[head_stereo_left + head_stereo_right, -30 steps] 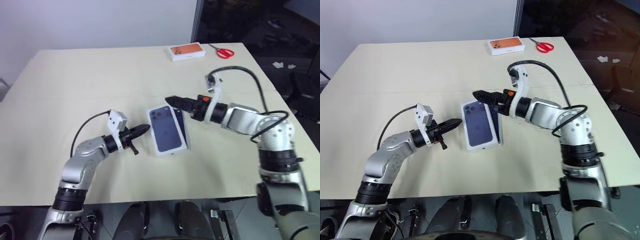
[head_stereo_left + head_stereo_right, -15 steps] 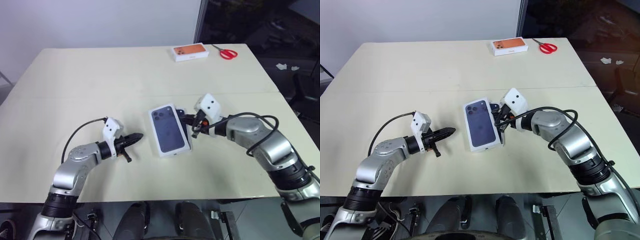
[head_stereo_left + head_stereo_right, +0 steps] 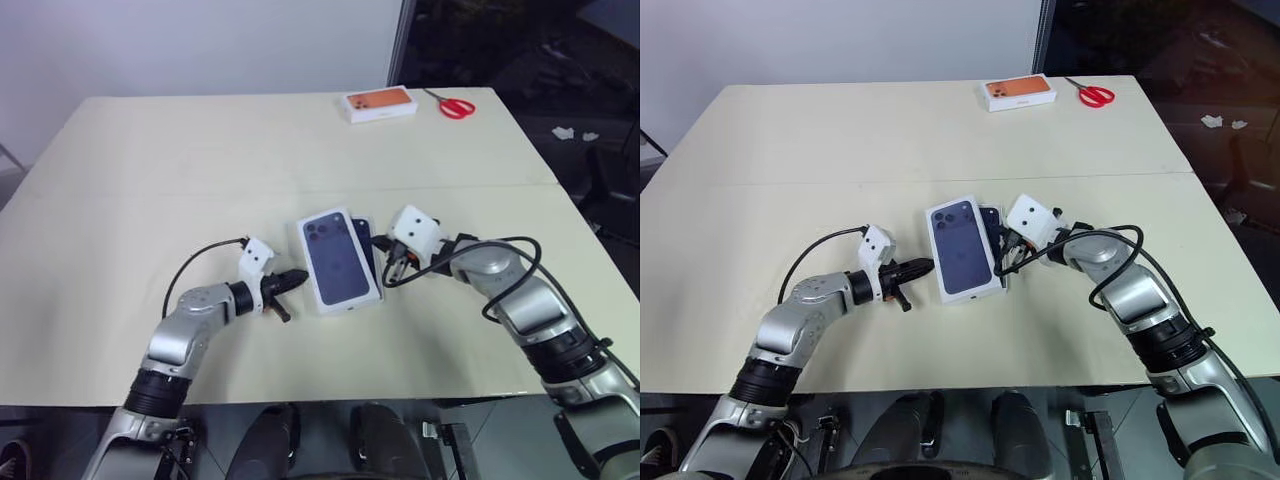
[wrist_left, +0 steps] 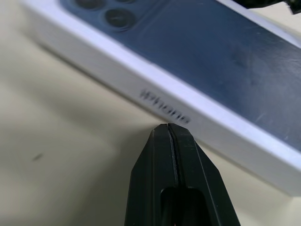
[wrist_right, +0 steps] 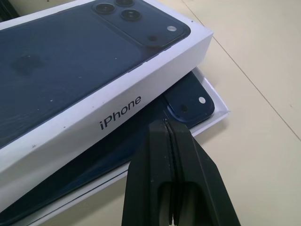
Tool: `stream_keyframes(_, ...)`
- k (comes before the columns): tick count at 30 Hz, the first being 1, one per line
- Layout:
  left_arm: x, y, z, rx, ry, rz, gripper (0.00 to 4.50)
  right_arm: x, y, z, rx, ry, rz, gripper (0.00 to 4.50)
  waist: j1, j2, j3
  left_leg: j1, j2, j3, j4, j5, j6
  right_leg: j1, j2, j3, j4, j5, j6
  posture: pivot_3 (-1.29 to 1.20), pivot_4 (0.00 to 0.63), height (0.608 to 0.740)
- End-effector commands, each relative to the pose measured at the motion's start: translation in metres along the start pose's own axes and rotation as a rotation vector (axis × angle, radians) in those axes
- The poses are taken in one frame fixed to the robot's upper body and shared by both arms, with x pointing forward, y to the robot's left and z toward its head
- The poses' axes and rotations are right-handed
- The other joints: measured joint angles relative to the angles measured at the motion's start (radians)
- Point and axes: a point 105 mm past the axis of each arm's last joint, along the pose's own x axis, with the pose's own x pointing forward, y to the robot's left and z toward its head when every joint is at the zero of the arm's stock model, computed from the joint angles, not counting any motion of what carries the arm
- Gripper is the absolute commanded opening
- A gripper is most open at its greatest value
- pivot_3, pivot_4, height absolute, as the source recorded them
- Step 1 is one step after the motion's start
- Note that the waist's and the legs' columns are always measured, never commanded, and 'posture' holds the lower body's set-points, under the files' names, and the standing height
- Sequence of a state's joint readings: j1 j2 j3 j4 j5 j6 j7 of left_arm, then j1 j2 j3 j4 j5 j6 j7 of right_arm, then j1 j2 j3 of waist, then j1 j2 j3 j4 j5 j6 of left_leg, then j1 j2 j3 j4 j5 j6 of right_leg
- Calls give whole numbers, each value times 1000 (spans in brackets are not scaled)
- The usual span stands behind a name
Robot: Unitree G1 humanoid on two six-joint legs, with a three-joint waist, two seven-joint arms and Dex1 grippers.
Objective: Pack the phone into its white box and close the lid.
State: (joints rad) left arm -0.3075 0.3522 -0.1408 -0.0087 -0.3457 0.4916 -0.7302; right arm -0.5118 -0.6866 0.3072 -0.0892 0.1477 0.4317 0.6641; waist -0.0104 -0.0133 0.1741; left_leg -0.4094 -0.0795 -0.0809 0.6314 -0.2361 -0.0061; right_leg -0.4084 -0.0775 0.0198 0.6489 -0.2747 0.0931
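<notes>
Beige table [image 3: 150, 180] holds the lid [image 3: 340, 262] askew over the phone [image 5: 190, 101] in the box [image 5: 218, 110], mid-table, long axis running away from the robot, printed lenses at the far end. Both grippers, left [image 3: 297, 276] and right [image 3: 390, 268], are pinched together with nothing held, flanking it. A sideways nudge could skid the lid off or jam it crooked.

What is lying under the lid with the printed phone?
Under the lid, the phone lies in the white box; one corner shows. The lid covers most of the rest.
</notes>
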Motion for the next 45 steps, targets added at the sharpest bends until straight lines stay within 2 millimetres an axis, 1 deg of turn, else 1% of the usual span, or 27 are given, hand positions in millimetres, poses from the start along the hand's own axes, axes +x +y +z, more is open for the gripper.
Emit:
stream_keyframes(1,6,-2,5,11,-15,-8,0,-3,-5,20,-19,-71,-15,24,0,0,0,0,0,0,0,0,0,0,0,0,0,0,0,0,150,740)
stream_keyframes(8,14,3,11,23,-46,27,0,-5,-4,22,-47,-61,-2,24,3,0,0,0,-1,0,1,0,0,1,0,0,0,0,0,0,150,740)
stream_keyframes(12,20,3,24,29,-91,29,0,-7,-7,13,-45,-25,-18,24,4,0,0,0,-1,0,1,0,0,1,0,-1,0,0,0,0,150,740)
stream_keyframes(18,28,3,29,30,-106,22,0,-8,-10,10,-45,-11,-33,24,2,0,0,0,-1,0,1,0,0,1,0,-1,0,0,0,0,150,740)
stream_keyframes(21,33,-1,36,37,-127,9,0,-11,-16,6,-44,4,-55,24,3,0,0,0,-1,0,1,0,0,1,0,-1,0,0,0,0,150,740)
stream_keyframes(29,39,-4,39,22,-143,-3,0,-14,-19,-5,-38,45,-71,24,2,0,0,0,-1,0,1,0,0,1,0,0,1,0,0,0,150,740)
stream_keyframes(34,38,-4,38,34,-136,-6,0,-13,-15,-7,-54,52,-60,24,2,0,0,0,-1,0,1,0,0,1,0,-1,1,0,0,0,150,740)
stream_keyframes(38,34,-5,34,38,-119,-7,0,-13,-20,-11,-59,69,-73,24,2,0,0,0,-1,0,1,0,0,1,0,-1,1,0,0,0,150,740)
stream_keyframes(42,30,2,33,34,-124,24,0,-13,-15,-10,-71,71,-55,24,1,0,0,0,-1,0,1,0,0,1,0,0,1,0,0,0,150,740)
stream_keyframes(45,24,8,38,37,-134,44,0,-17,-23,-11,-107,84,-69,24,1,0,0,0,-1,0,1,0,0,1,0,-1,1,0,0,0,150,740)
